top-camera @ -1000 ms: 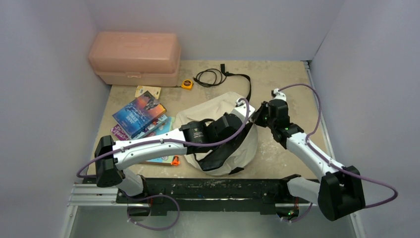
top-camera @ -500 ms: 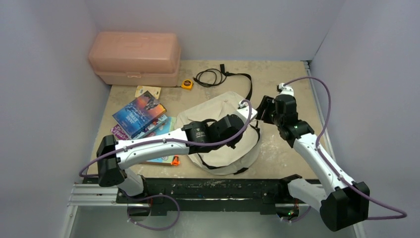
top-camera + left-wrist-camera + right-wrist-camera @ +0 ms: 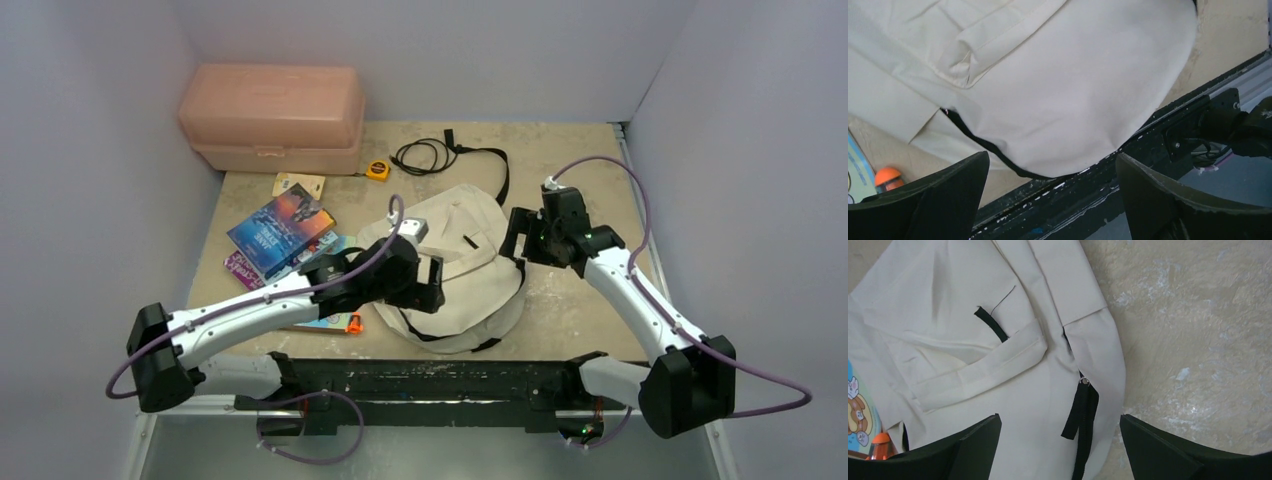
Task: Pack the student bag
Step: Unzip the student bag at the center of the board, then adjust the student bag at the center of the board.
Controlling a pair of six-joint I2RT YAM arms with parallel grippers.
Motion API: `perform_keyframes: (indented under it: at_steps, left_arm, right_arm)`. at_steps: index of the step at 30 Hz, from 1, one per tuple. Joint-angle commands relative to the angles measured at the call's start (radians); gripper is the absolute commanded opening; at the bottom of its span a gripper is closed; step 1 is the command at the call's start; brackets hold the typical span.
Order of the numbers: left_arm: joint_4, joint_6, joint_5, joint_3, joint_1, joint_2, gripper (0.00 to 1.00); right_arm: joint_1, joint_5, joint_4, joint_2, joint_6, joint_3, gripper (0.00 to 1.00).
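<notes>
A closed pink plastic box stands at the far left rear corner of the counter. In front of it lies a loose pile of books. Farther right along the back are a yellow tape measure and a coiled black cable. A small orange object lies at the near edge of the books.

The left tool is over the left side of the student bag, jaws spread wide and holding nothing. Its wrist view shows the bag's rounded near edge and a black zip line between the fingers. The cream bag lies flat in the middle of the counter, close to the near edge and just right of the books.

The right tool is at the bag's right edge, likewise wide open and empty, with a black zipper pull below it.
</notes>
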Motion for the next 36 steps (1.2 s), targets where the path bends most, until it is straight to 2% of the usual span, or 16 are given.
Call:
perform_keyframes:
  at_steps: [1,3,5,9,11,13,14,17,20,23,26,28,30,32,36]
  left_arm:
    - [0.022,-0.254,0.057,-0.164,0.064,-0.069,0.97]
    - [0.046,-0.266,0.068,-0.177,0.074,-0.044,0.96]
    - [0.068,-0.226,0.055,-0.161,0.074,0.005,0.96]
    - [0.093,-0.233,-0.056,-0.172,0.074,0.119,1.0]
    - [0.206,-0.245,-0.065,-0.224,0.075,0.159,1.0]
    - [0.272,-0.26,-0.034,-0.237,0.077,0.215,1.0]
    - [0.289,-0.26,-0.015,-0.223,0.077,0.248,1.0]
    - [0.321,-0.239,0.03,-0.151,0.077,0.358,0.99]
    - [0.31,-0.19,0.056,-0.029,0.083,0.486,0.99]
    - [0.275,-0.133,0.119,0.143,0.111,0.602,0.99]
    - [0.235,-0.076,0.161,0.338,0.149,0.714,0.99]
    - [0.16,-0.031,0.208,0.523,0.184,0.799,0.99]
    - [0.083,0.009,0.22,0.646,0.21,0.847,0.99]
    - [0.055,0.046,0.234,0.692,0.236,0.846,0.99]
    - [0.008,0.129,0.25,0.666,0.281,0.752,0.99]
  right_arm:
    - [-0.002,-0.013,-0.106,0.032,0.024,0.07,0.94]
    - [-0.001,0.002,-0.108,0.062,0.024,0.052,0.94]
    - [-0.001,0.004,-0.074,0.087,0.004,0.019,0.85]
    - [-0.001,0.07,0.009,0.103,0.083,-0.08,0.8]
    - [-0.002,0.052,0.09,0.085,0.113,-0.146,0.79]
    - [-0.001,0.01,0.142,0.079,0.135,-0.196,0.74]
    - [-0.001,-0.022,0.151,0.075,0.161,-0.219,0.7]
    - [-0.003,-0.069,0.174,0.021,0.234,-0.285,0.42]
    - [-0.003,-0.041,0.169,-0.121,0.346,-0.35,0.33]
    - [-0.004,0.005,0.145,-0.266,0.476,-0.408,0.31]
    - [-0.006,0.05,0.161,-0.365,0.541,-0.467,0.32]
    - [-0.008,0.065,0.209,-0.374,0.539,-0.471,0.34]
    - [-0.01,0.087,0.243,-0.33,0.502,-0.435,0.35]
    - [-0.013,0.157,0.231,-0.26,0.456,-0.369,0.37]
    - [-0.015,0.231,0.207,-0.193,0.349,-0.27,0.54]
